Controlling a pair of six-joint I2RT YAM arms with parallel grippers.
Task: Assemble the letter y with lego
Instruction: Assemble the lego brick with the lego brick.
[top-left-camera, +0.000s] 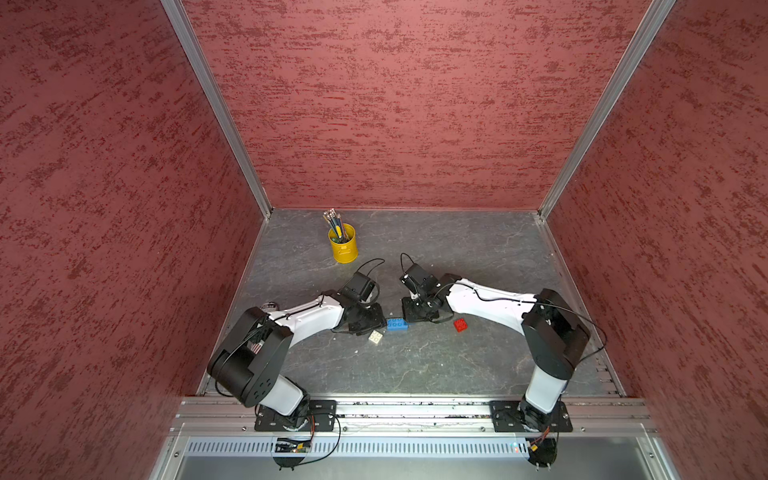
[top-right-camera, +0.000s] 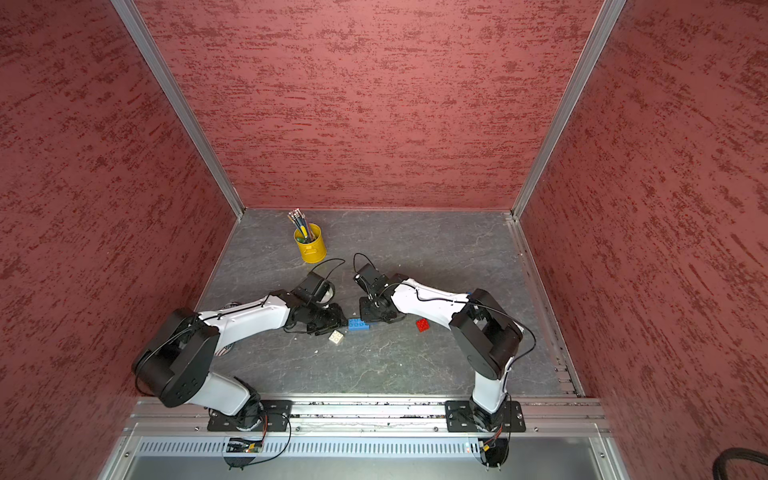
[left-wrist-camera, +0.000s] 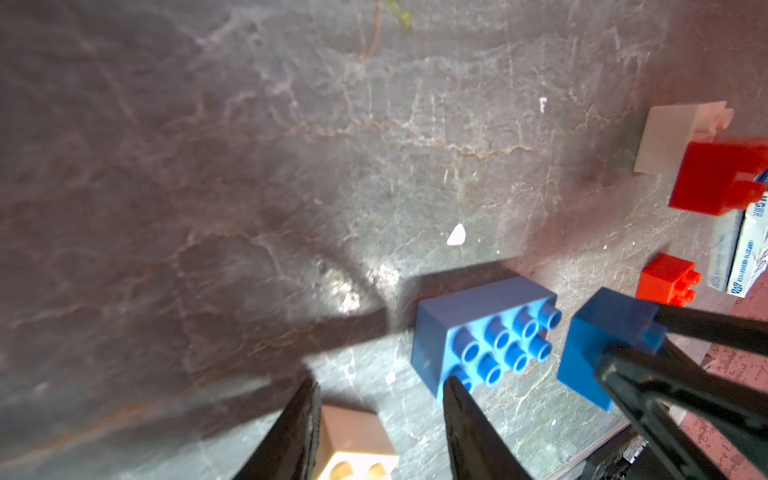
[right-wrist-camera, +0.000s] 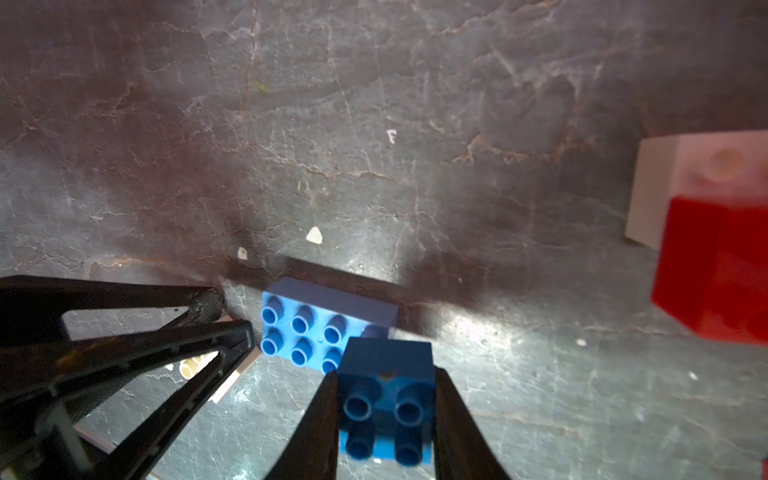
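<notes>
A long blue brick (top-left-camera: 397, 324) (left-wrist-camera: 482, 336) lies studs up between my two grippers. My right gripper (right-wrist-camera: 386, 374) (top-left-camera: 411, 319) is shut on a small blue brick (right-wrist-camera: 386, 399) (left-wrist-camera: 602, 345), held close against the long brick's right end. The left gripper (left-wrist-camera: 379, 380) (top-left-camera: 378, 327) stands open. A white brick (left-wrist-camera: 357, 449) (top-left-camera: 376, 337) lies between its fingers, against one of them. The other finger is at the long brick's corner. A loose red brick (top-left-camera: 460, 324) (left-wrist-camera: 665, 280) sits to the right. In the wrist views another red brick (left-wrist-camera: 719, 174) rests against a second white brick (left-wrist-camera: 673, 137).
A yellow pencil cup (top-left-camera: 343, 248) stands at the back left of the grey slate floor (top-left-camera: 415, 365). A printed white box (left-wrist-camera: 744, 249) lies near the red bricks. Red walls close three sides, and the arm bases sit on a metal rail (top-left-camera: 415, 409) in front.
</notes>
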